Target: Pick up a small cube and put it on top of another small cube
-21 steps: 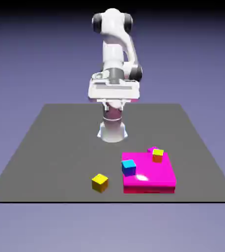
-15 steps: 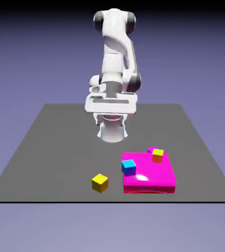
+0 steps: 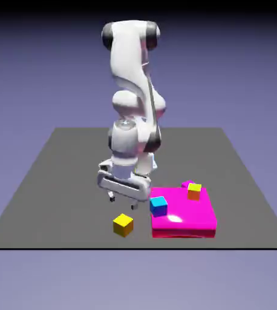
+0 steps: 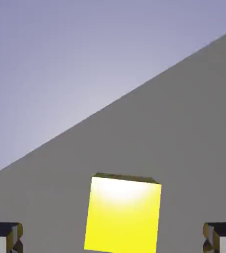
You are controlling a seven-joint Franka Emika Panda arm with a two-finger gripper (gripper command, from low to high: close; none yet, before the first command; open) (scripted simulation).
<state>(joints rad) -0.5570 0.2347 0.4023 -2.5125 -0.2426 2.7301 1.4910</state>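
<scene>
The small cube [image 3: 123, 224] sits on the grey desk [image 3: 56, 181], near the front edge, just to the exterior view's left of a magenta block [image 3: 186, 221] and apart from it. The gripper [image 3: 126, 198] hangs above and a little behind it, empty, its fingers [image 4: 4, 236] spread wide; in the hand view the cube's bright yellow top lies between the two tips with open desk on either side.

The cube looks rigid and light, with flat, smooth faces and sharp edges, so it should neither deform nor need much force. Smooth sides could slip if pinched near a corner. The best hold is probably on two opposite side faces, low enough that the pads cover the middle of each face, with the fingers square to those faces; the cube appears slightly turned in the hand view, so a small wrist roll may help.

The other small cube [image 3: 194, 191], orange-sided with a yellow-green top, stands on the far corner of the magenta block, well apart from a blue cube [image 3: 158, 206] with a cyan top at the block's near left edge
</scene>
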